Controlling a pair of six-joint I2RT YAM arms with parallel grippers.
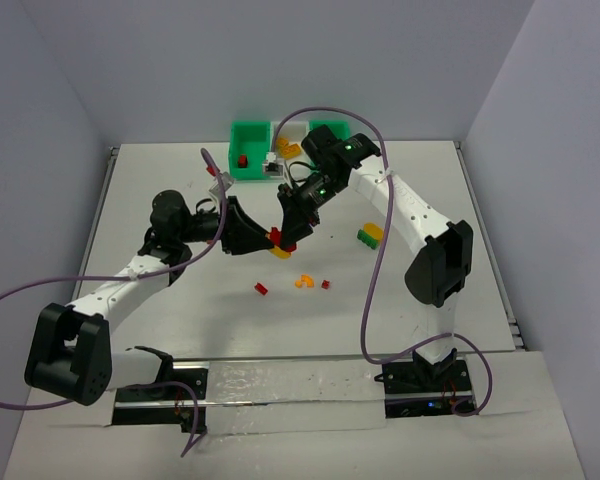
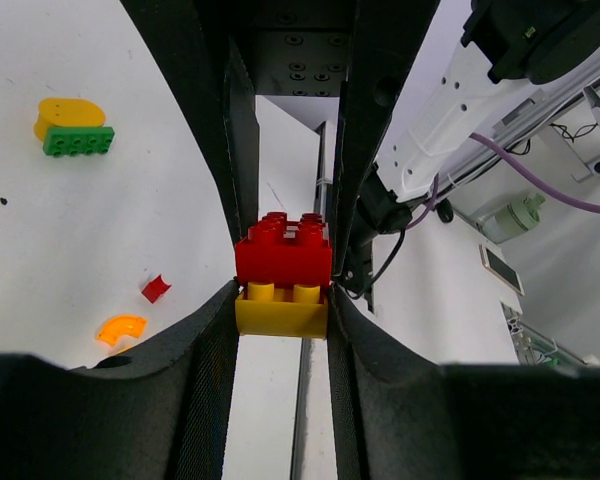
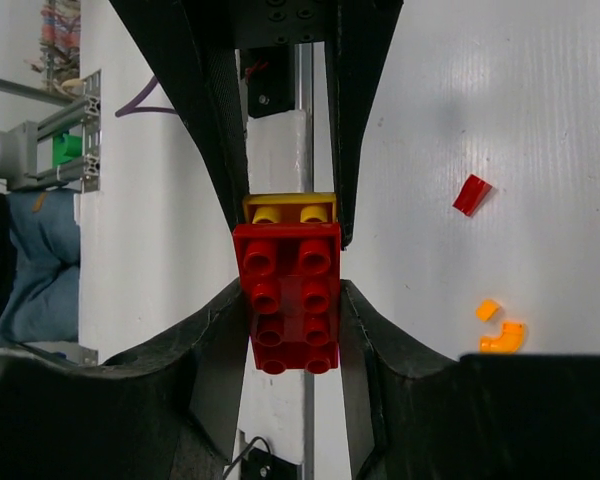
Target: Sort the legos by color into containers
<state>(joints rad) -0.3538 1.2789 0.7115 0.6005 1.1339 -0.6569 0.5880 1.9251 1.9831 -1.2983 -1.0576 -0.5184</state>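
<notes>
The left gripper (image 2: 281, 295) is shut tight on a yellow brick (image 2: 280, 315). The right gripper (image 3: 290, 290) squeezes a red brick (image 3: 288, 330) stuck to it. The two grippers meet in the middle of the top view. The containers (image 1: 250, 135) sit at the top middle. The left green one has a red piece (image 1: 242, 160) inside. A green brick (image 1: 364, 238), an orange curved piece (image 1: 303, 282) and small red bits (image 1: 262, 289) lie loose on the table (image 1: 280, 330).
</notes>
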